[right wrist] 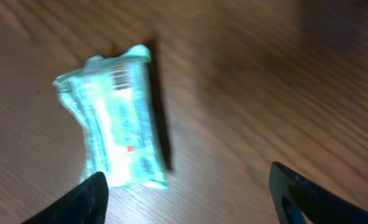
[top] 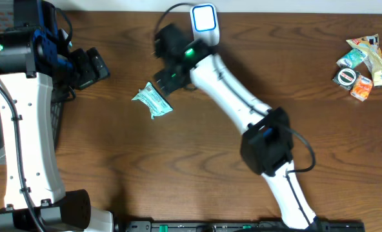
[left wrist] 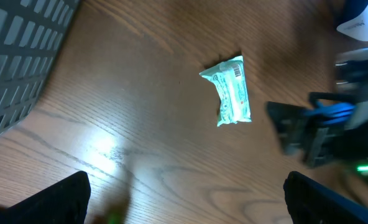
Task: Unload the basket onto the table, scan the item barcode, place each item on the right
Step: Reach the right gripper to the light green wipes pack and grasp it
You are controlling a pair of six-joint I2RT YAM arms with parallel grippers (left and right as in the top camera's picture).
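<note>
1. The pale green packet [top: 152, 101] lies flat on the wooden table [top: 197, 161], left of the middle, with nothing holding it.
2. I can read its barcode [right wrist: 123, 76] on the upward face, at one end of the wrapper (the right wrist view is blurred, but the bars still show).
3. My right gripper [right wrist: 187, 172] hangs just over the packet with its jaws spread wide and mostly bare wood between them. The packet sits off toward one finger [right wrist: 84, 199], and I can't tell whether that finger touches it.
4. The white scanner [top: 204, 18] with its blue-lit face stands at the far edge, beyond the right gripper.
5. My left gripper [left wrist: 185, 180] is well apart on the left, looking across at the packet, jaws fully spread and empty.
6. A grey slatted basket [left wrist: 16, 62] sits beside the left arm.
7. A small pile of wrapped snacks [top: 365, 61] rests in the far right corner.
</note>
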